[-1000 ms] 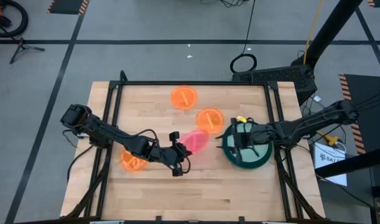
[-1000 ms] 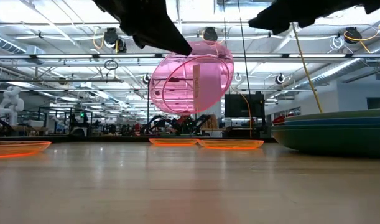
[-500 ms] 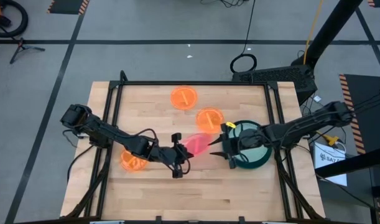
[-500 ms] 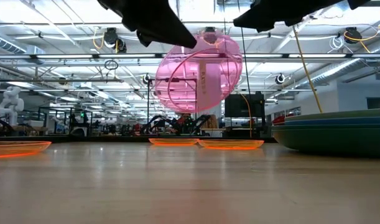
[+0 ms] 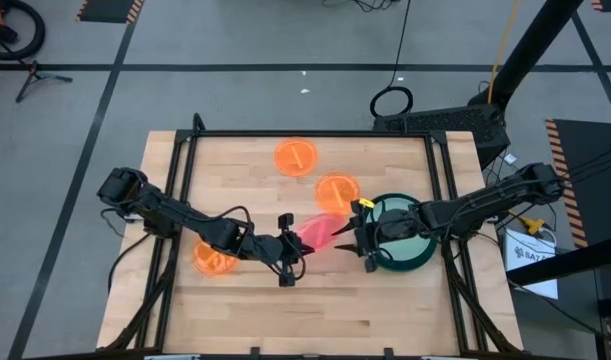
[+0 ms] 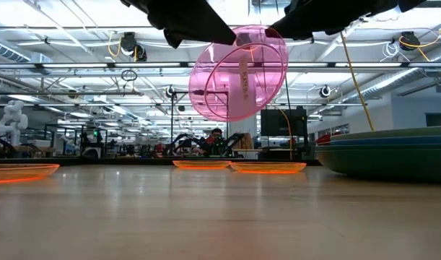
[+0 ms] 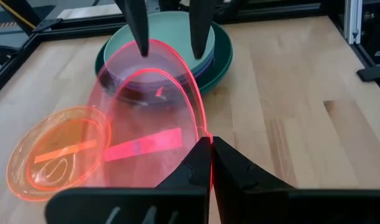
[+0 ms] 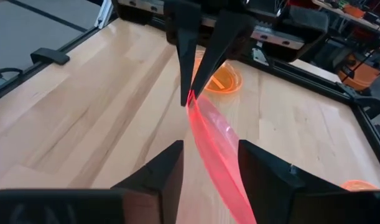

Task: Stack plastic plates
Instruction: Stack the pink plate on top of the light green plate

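Mid-air handover of the pink plate [image 5: 315, 231], tilted on edge above the counter [image 5: 255, 300], just beside the stack of larger plates [image 5: 410, 255]. Left gripper [image 7: 208, 146] jaws pinching the plate's rim. Right gripper [image 5: 353, 238] now off the stack and across to the plate, jaws spread astride its far edge, not yet closed. Plate raised slightly and carried toward the stack. Three orange plates [image 5: 295, 156] still flat, unstacked.

Glossy, see-through small round pink plastic plate [image 7: 149, 118] glows at its rim. Translucent orange round plastic plate [image 7: 59, 152] shines likewise. The pale wooden bench [image 5: 385, 300] looks smooth and matt, grain showing. The opaque stack of green plastic plates [image 5: 410, 255] has a satin look.
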Action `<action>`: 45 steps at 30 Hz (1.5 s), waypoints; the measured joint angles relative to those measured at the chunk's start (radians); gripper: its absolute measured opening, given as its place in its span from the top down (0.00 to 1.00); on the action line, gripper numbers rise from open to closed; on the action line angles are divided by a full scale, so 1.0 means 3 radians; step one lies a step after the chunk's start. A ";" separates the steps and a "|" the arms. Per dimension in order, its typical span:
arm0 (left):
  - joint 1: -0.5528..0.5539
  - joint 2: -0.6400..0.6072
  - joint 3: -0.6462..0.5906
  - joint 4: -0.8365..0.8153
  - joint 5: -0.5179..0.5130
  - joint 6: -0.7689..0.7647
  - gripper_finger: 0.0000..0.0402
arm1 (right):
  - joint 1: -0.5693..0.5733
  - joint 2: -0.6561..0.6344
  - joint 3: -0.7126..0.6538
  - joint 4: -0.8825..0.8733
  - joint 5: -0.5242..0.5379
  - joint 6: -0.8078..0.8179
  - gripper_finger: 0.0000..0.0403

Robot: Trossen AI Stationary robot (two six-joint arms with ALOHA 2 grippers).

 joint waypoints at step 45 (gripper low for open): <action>0.0004 0.0000 0.0000 0.0007 0.0314 -0.0113 0.97 | 0.0000 -0.0001 -0.0005 -0.0091 -0.0365 -0.0198 0.99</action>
